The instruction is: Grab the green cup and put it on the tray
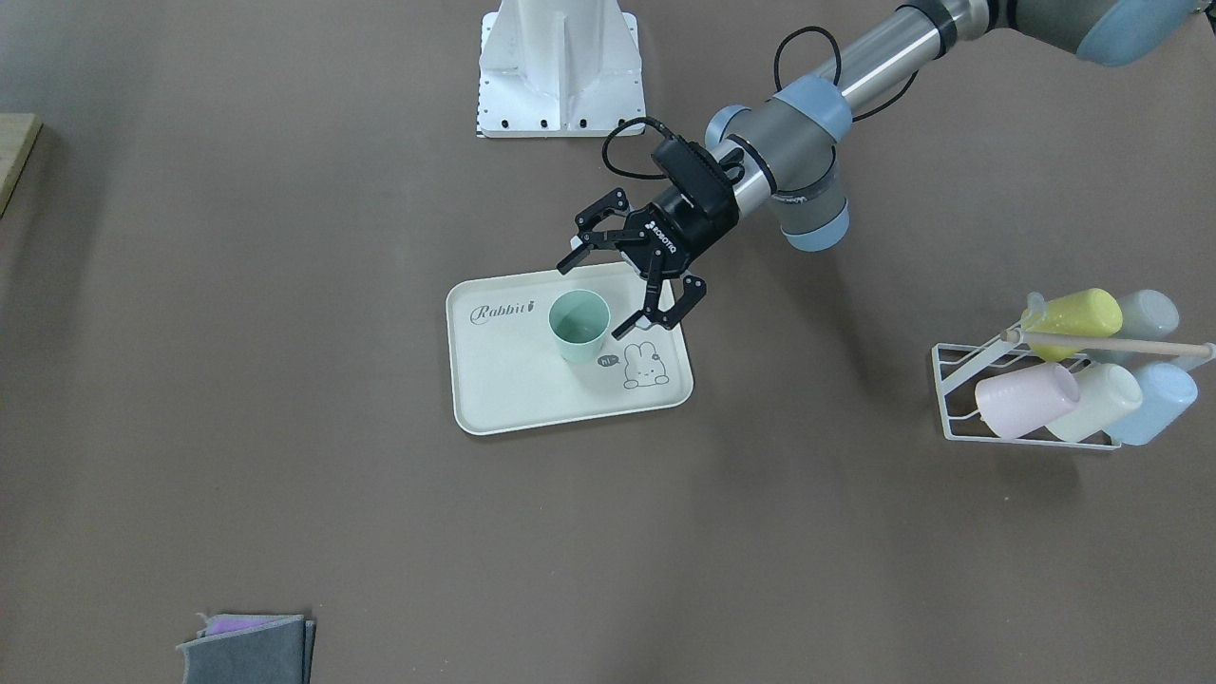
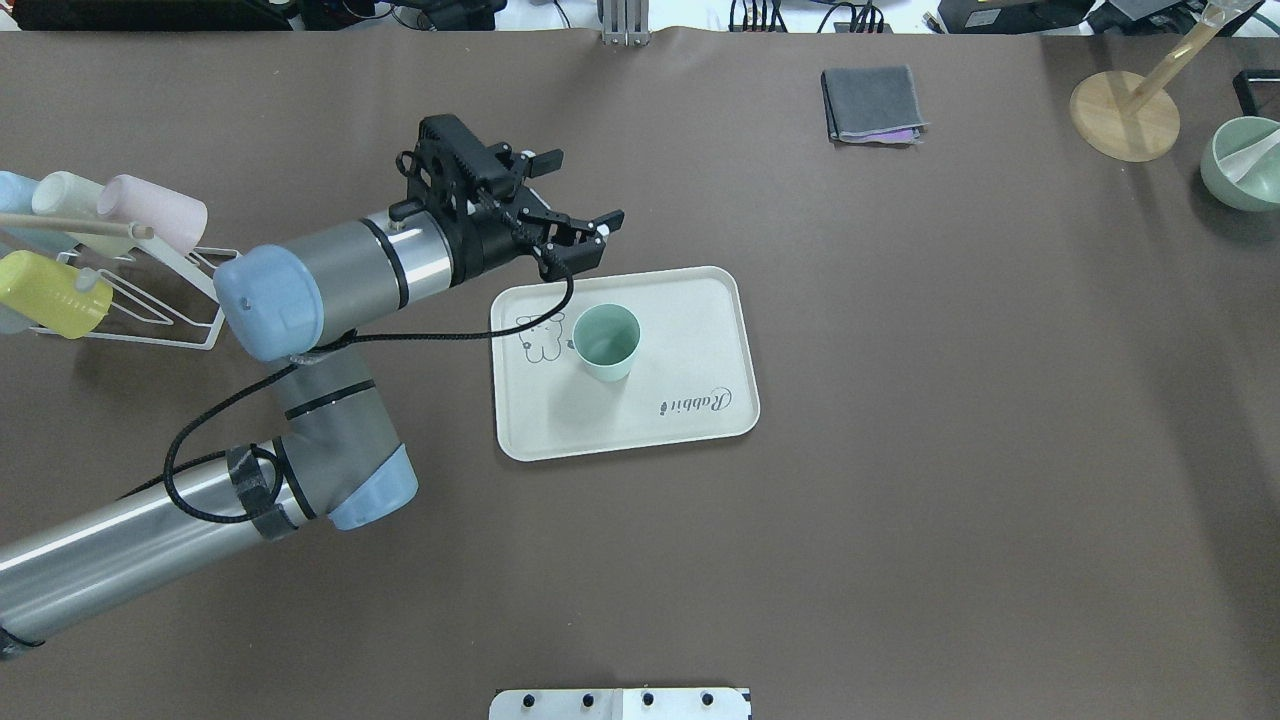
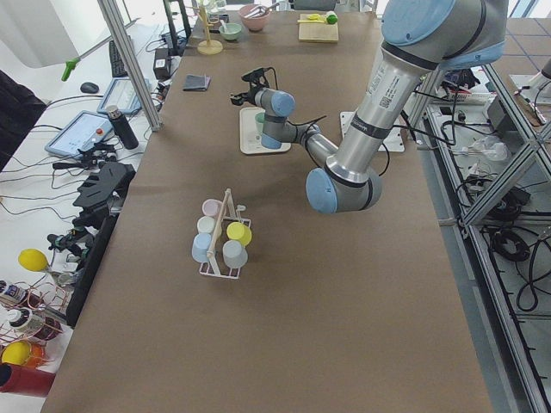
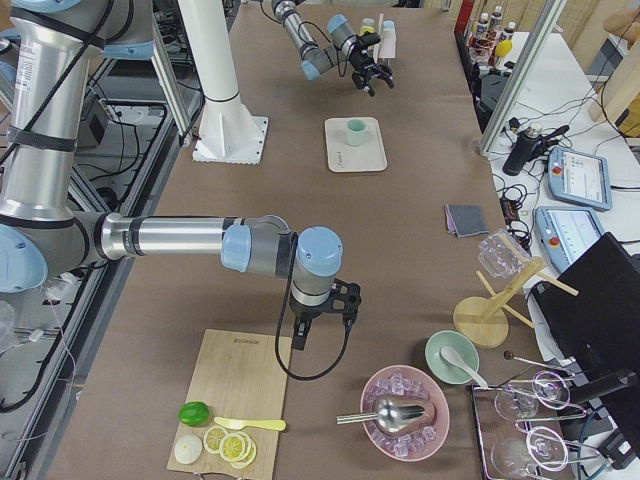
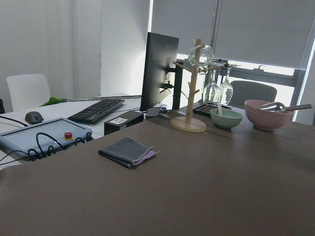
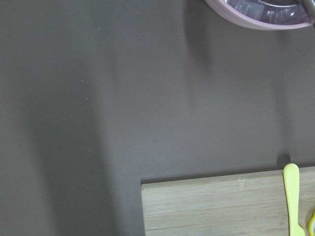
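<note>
The green cup [image 1: 579, 325] stands upright on the cream "Rabbit" tray [image 1: 513, 385], near its middle; it also shows in the overhead view [image 2: 606, 340] on the tray [image 2: 690, 330]. My left gripper [image 1: 592, 301] is open and empty. It hovers above the tray's half away from the robot's base, close to the cup but apart from it. In the overhead view the left gripper [image 2: 588, 187] is up and left of the cup. My right gripper [image 4: 338, 305] shows only in the exterior right view, far from the tray by a cutting board; it is open.
A white wire rack [image 1: 959, 399] holds several pastel cups on the left arm's side. A folded grey cloth [image 2: 872, 103], a wooden stand [image 2: 1125, 115] and a green bowl [image 2: 1245, 165] sit at the far side. A cutting board [image 4: 245, 400] and a pink bowl [image 4: 405, 410] lie near the right arm.
</note>
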You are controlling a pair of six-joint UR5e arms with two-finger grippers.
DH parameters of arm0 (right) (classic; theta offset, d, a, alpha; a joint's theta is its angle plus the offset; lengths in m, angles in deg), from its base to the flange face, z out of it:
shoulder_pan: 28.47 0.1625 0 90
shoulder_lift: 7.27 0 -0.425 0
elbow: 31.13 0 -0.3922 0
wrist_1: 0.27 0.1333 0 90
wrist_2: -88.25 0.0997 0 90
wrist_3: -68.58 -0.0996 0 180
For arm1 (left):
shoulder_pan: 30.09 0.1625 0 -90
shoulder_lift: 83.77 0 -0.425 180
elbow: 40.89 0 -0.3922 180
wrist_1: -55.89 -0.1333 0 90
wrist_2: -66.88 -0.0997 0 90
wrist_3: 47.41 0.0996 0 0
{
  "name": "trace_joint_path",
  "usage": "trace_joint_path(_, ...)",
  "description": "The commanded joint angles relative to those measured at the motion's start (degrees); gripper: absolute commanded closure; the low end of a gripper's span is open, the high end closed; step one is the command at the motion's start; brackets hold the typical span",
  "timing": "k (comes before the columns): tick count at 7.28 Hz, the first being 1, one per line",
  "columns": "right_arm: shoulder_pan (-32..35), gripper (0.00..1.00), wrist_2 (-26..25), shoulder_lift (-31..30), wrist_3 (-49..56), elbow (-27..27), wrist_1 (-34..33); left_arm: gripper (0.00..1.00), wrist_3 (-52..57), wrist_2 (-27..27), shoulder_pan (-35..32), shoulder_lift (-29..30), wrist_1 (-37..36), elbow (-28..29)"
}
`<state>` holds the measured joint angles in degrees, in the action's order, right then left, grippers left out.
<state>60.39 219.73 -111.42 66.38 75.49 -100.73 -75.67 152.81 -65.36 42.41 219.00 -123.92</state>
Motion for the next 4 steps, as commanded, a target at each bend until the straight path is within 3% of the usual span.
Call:
trace_joint_path(1, 0.00, 0.00, 0.00, 0.09, 0.01, 0.00, 0.00, 0.02, -0.39, 5.35, -3.39, 4.75, -20.53, -4.05)
trace_joint_path(2, 0.00, 0.00, 0.00, 0.00, 0.01, 0.00, 0.00, 0.02, -0.39, 7.04, -3.57, 4.60, -34.38, -10.34)
trace_joint_path(4, 0.00, 0.00, 0.00, 0.00, 0.01, 0.00, 0.00, 0.02, -0.48, 13.96, -6.63, 2.77, -46.18, -11.89)
